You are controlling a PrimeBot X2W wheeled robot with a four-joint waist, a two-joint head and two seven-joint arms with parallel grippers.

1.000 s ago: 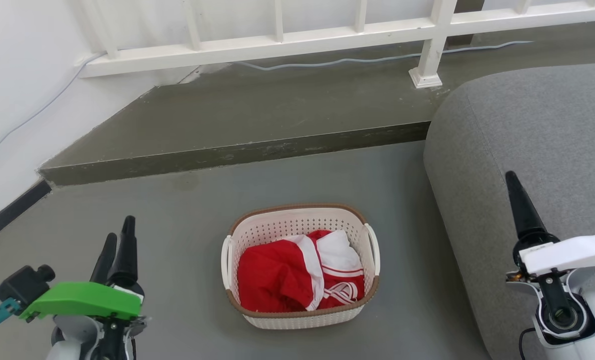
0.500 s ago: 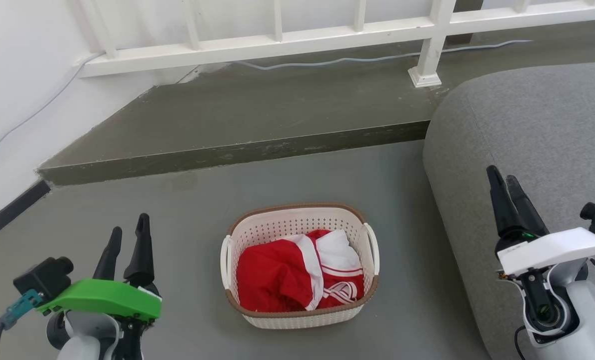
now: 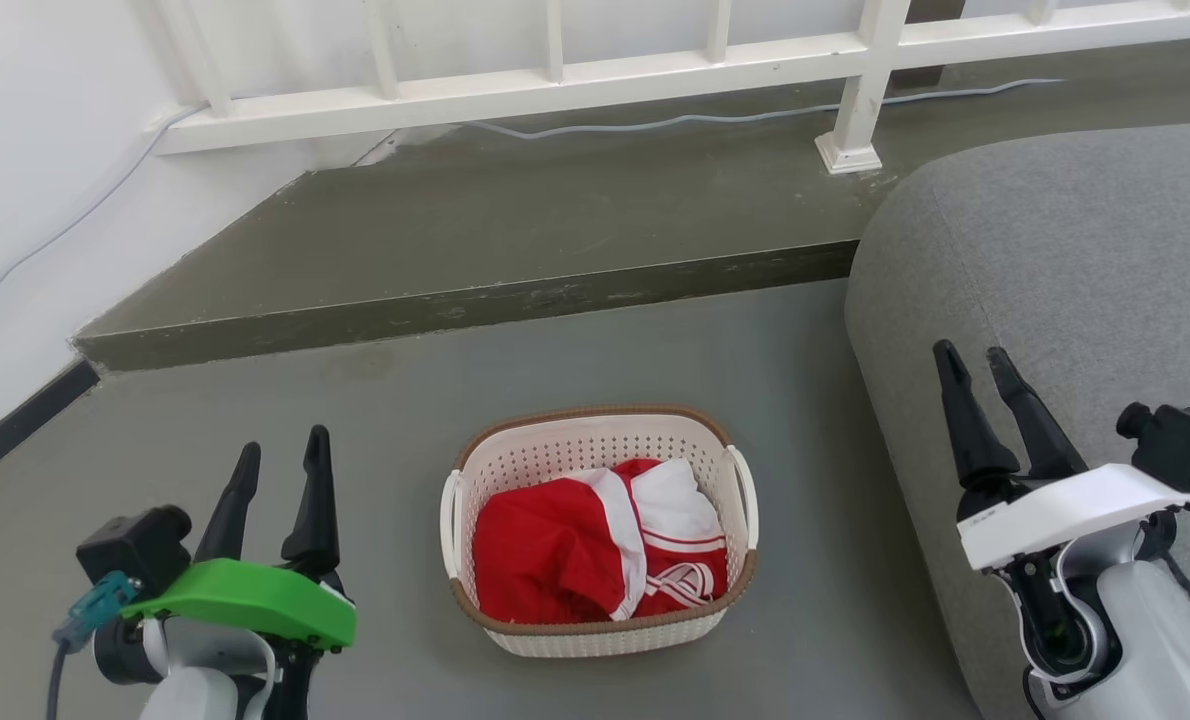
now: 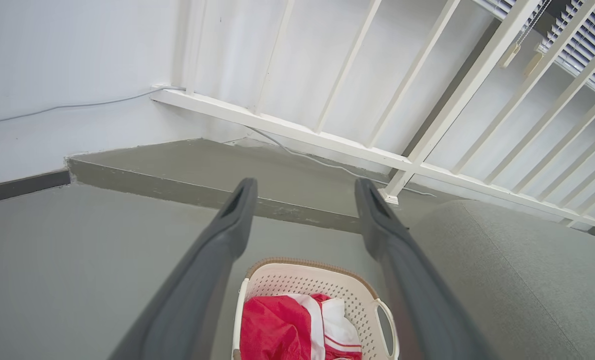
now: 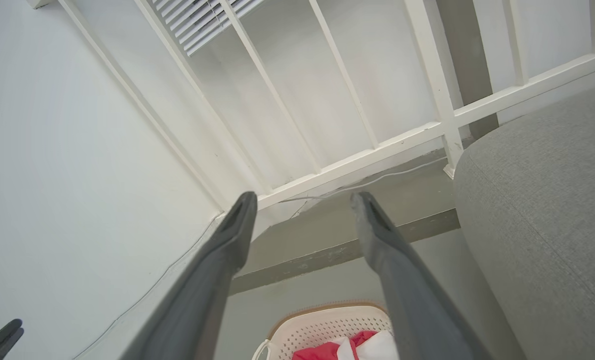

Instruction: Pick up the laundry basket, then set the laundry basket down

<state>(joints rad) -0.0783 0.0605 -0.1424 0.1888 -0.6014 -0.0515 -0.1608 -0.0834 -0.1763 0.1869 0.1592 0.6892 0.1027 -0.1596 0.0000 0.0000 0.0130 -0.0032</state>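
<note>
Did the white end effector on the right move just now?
Yes. The right end effector slid left toward the laundry basket, which stayed put, and its fingers stayed open.

Everything is lit brightly and evenly, only a faint shadow is cast around the laundry basket (image 3: 595,640) on the floor (image 3: 355,420), and the fingers (image 4: 197,290) are rendered soft in the wrist views.

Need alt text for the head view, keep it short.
A cream laundry basket holding a red and white garment sits on the grey floor. The left end effector and right end effector flank it, both open and clear of it. A grey sofa is at right, a white railing behind.
</note>
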